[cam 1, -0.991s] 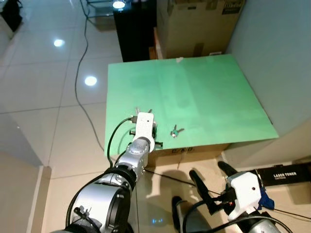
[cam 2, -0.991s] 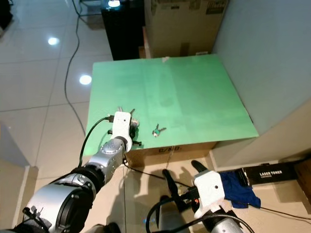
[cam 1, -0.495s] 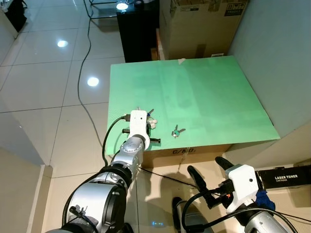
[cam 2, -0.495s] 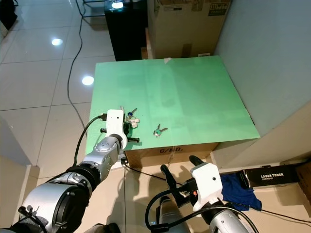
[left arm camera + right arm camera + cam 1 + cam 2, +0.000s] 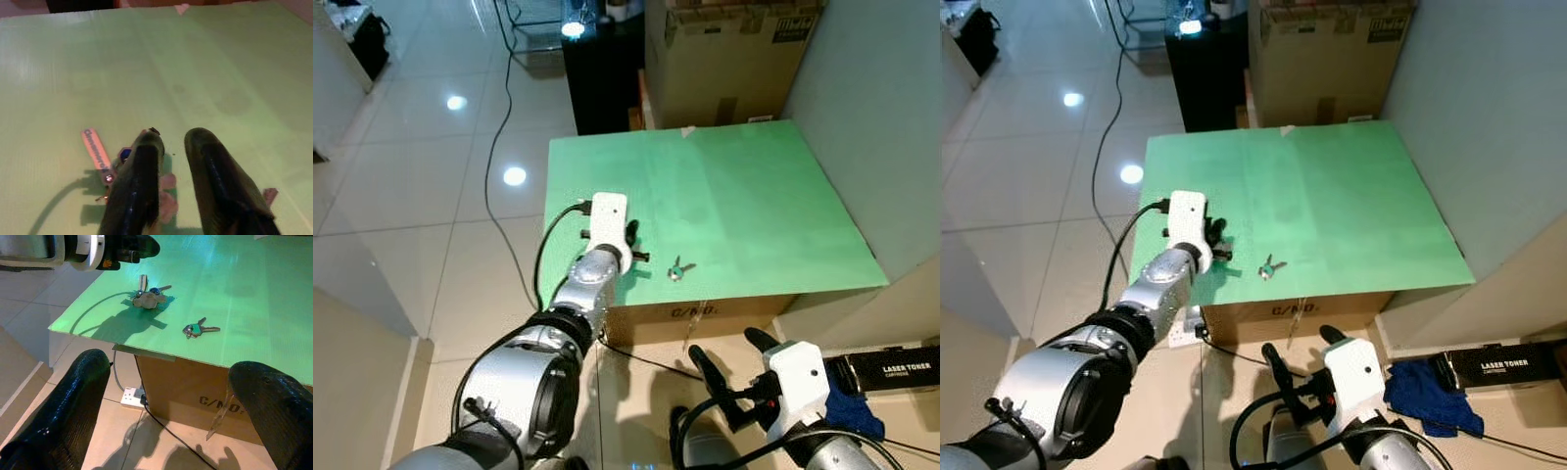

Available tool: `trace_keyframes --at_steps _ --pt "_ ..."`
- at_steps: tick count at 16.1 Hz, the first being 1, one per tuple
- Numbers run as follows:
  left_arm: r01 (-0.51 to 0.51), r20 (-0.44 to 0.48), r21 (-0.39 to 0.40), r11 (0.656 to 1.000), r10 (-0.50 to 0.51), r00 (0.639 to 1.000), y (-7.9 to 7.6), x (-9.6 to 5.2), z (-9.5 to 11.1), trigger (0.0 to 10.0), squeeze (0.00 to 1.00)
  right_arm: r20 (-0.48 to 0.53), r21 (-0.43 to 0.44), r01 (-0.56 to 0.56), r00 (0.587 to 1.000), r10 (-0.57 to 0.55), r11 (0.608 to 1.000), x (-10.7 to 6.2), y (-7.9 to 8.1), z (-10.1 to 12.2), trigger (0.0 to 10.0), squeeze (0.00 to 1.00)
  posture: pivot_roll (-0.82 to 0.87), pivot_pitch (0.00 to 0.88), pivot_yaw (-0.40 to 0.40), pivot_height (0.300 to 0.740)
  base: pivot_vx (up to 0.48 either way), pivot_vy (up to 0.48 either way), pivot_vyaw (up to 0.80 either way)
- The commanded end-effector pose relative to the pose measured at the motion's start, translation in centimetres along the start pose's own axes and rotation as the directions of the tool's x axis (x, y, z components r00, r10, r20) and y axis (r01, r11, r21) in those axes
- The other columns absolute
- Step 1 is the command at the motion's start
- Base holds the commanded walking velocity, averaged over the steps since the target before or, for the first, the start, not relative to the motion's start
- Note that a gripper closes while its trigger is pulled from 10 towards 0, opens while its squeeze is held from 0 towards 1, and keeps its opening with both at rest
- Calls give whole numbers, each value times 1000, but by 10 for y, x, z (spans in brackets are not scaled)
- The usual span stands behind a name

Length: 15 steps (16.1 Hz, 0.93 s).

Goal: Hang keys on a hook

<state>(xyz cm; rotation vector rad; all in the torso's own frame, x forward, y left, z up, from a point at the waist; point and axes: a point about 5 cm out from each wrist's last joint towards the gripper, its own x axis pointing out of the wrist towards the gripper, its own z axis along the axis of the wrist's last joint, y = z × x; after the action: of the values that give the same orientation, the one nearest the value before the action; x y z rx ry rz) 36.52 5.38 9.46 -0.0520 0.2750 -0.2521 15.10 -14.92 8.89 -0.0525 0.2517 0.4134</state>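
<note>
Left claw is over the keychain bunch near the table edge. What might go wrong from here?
1. The left claw hovers above the keychain bunch with fingers slightly apart; closing now may catch only the pink tag or miss.
2. The bunch lies near the green table edge, so a nudge might push it off.
3. The second keys also sit near the front edge; a sweeping arm might knock them.
</note>
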Motion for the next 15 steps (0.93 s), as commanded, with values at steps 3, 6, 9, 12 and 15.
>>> trace_keyframes --at_steps 3,6,9,12,15 --pt "7 -40 51 999 -5 999 -5 0 -3 10000 1000 -2 9 0 1000 0 1000 -5 2 -2 10000 984 -446 146 88 740 0 0 0" --pt "17 -69 71 997 -12 998 -5 0 -5 10000 1000 -14 8 -7 1000 7 1000 -14 7 -3 10000 980 -472 184 92 740 0 0 0" --pt "3 -89 81 997 5 996 -2 0 -9 10000 1000 -22 14 -9 1000 9 1000 -21 13 -4 10000 984 -491 205 105 740 0 0 0" --pt "23 -28 67 997 -21 999 -1 2 3 10000 1000 0 11 46 999 -46 999 -17 5 -3 10000 980 -477 161 125 740 0 0 0" --pt "57 146 37 998 -62 987 23 2 34 10000 1000 67 28 122 990 -123 992 -9 -8 7 10000 984 -419 102 130 740 0 0 0"
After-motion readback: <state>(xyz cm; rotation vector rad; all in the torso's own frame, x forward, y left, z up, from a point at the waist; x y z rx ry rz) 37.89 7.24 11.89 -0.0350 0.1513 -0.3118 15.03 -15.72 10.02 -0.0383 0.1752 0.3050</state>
